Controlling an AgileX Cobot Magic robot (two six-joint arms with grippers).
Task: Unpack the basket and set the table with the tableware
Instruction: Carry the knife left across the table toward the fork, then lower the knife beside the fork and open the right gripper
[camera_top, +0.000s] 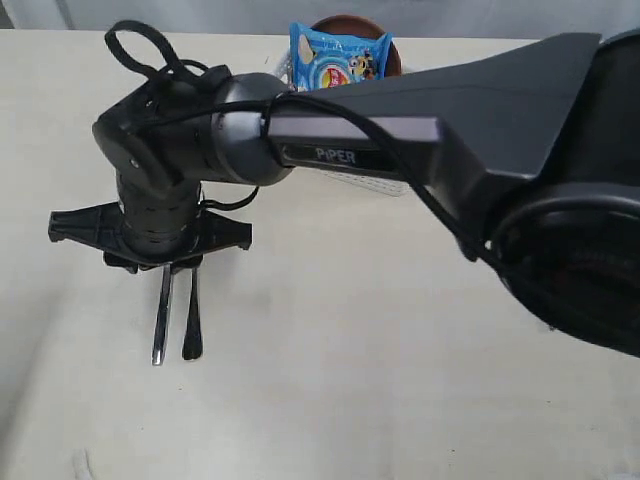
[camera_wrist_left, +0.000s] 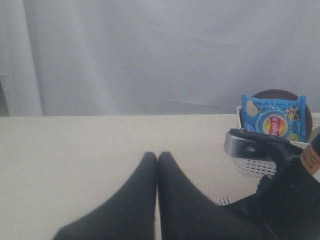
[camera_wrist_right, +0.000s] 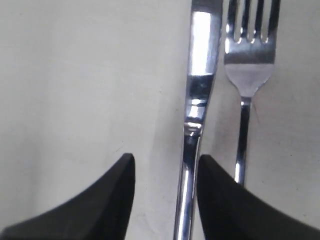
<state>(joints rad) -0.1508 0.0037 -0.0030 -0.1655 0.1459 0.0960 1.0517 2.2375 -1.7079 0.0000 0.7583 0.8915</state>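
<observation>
A steel knife (camera_top: 159, 320) and a steel fork (camera_top: 192, 325) lie side by side on the cream table (camera_top: 400, 380). My right gripper (camera_top: 175, 262) reaches across to the left and points down over them. It is open (camera_wrist_right: 166, 157). The knife (camera_wrist_right: 192, 150) lies between its jaws, close to one finger, and the fork (camera_wrist_right: 245, 85) lies just outside that finger. My left gripper (camera_wrist_left: 157, 154) is shut with nothing in it, high over bare table. The white basket (camera_wrist_left: 255, 167) stands at the back, mostly hidden behind the right arm (camera_top: 450, 120). The spoon, chopsticks, bowl and cup are out of view.
A blue crisp packet (camera_top: 340, 55) stands upright in the basket (camera_top: 370, 183), with the brown round plate (camera_top: 345, 20) behind it. The left wrist view also shows the packet (camera_wrist_left: 272, 117), the plate (camera_wrist_left: 275, 92) and the fork's tines (camera_wrist_left: 223, 201). A pale curtain hangs behind the table.
</observation>
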